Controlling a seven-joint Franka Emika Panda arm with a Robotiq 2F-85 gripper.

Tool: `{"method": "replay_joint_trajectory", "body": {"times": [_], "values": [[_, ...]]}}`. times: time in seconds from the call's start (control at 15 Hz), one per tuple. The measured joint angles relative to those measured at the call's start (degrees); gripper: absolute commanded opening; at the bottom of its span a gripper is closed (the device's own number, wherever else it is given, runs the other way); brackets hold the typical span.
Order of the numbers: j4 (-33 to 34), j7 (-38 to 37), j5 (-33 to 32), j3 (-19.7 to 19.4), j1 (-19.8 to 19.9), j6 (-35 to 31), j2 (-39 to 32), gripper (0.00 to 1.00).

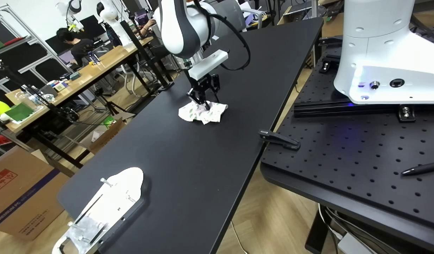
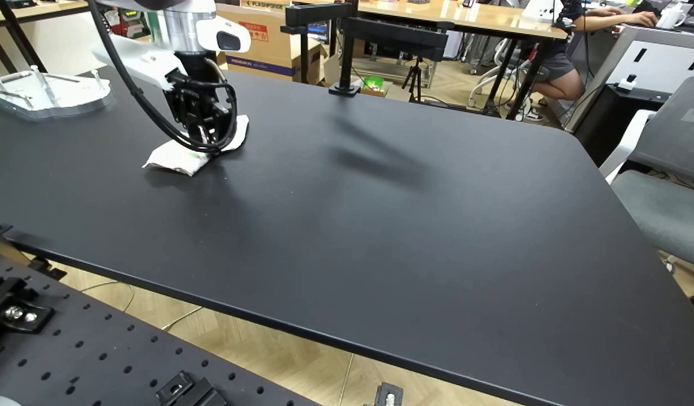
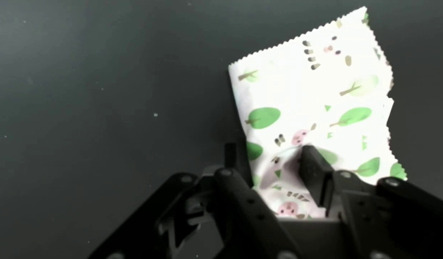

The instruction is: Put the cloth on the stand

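White leafy cloth [image 3: 307, 90] lay on black table [image 1: 192, 180], toward edge across from robot base [image 1: 386, 53]. Gripper [image 3: 270, 156] stood over cloth's side, fingers [image 3: 316, 176] apart. Seemed like grabbing step. Next move called for squeeze, lift, trip to corner with white pegged board [image 1: 111, 201] (likely stand).

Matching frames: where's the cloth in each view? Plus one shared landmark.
In an exterior view: cloth just above picture centre, slightly left.
In an exterior view: cloth left of centre, in the upper half.
Wrist view: cloth in the right half, from near the top edge to below mid-height, lower part partly hidden.
Landmark in all three: the black gripper, pointing down at the cloth.
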State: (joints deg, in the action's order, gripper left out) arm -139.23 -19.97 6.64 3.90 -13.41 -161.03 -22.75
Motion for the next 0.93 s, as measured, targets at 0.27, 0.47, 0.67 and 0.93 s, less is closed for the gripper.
{"method": "replay_joint_trajectory", "body": {"times": [0.27, 0.47, 0.67, 0.93], "values": [[0.3, 1.2, 0.0, 0.4, 0.0, -0.1, -0.3, 0.0], [0.5, 1.9, 0.0, 0.7, 0.0, -0.7, -0.1, 0.01], [0.5, 2.2, -0.4, 0.7, -0.2, -1.4, 1.4, 0.01], [0.5, 2.1, -3.3, -0.4, -0.9, -1.4, 5.5, 0.01]]}}
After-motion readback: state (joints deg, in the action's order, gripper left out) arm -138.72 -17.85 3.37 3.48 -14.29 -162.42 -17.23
